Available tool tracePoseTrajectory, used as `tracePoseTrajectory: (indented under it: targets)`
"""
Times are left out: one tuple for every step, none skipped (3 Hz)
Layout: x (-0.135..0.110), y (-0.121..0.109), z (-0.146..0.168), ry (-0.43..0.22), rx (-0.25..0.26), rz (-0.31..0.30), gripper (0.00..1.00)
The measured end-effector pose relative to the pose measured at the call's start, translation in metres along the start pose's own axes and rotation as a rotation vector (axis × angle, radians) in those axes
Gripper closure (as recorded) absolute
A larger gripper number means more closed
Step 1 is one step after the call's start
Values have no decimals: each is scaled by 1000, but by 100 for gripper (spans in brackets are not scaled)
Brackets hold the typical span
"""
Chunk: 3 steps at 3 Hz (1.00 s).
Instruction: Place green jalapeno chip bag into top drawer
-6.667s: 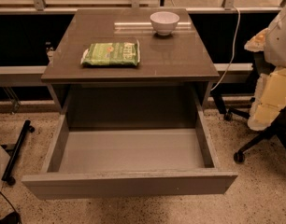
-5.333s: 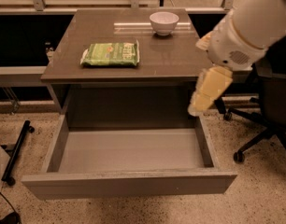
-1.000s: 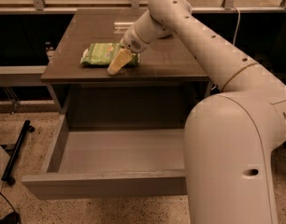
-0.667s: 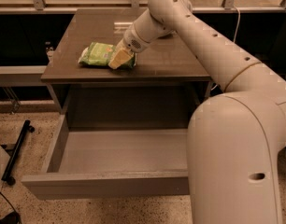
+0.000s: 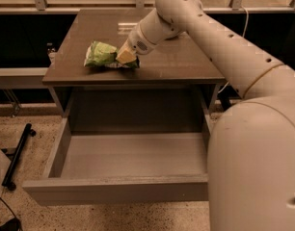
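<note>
The green jalapeno chip bag (image 5: 100, 54) lies crumpled on the left part of the table top (image 5: 186, 61). Its left part is bunched up and raised. My gripper (image 5: 125, 57) reaches in from the right, and its yellowish fingers are shut on the right end of the bag. The top drawer (image 5: 133, 155) stands pulled wide open under the table and nothing lies in it. Its plain front panel (image 5: 113, 189) is nearest the camera. My arm hides the back right of the table.
My arm's large white body (image 5: 256, 167) fills the right foreground and covers the drawer's right side. A black bar (image 5: 17, 153) lies on the speckled floor at the left. A window rail (image 5: 65, 6) runs behind the table.
My gripper has closed on the bag's right end. The bag has gone from flat to crumpled and has bunched toward the left.
</note>
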<state>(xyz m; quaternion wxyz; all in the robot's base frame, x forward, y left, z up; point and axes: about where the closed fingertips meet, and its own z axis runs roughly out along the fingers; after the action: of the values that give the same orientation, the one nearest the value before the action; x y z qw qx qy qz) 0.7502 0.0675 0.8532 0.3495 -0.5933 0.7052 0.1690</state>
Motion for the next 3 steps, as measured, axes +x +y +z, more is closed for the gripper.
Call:
tracePoseTrajectory:
  targets:
    - [-2,11,-15,-11,14,-10,100]
    - [-6,45,-52,-65,22,-60,100]
    - [27,143,-81,-130,-122,-108,100]
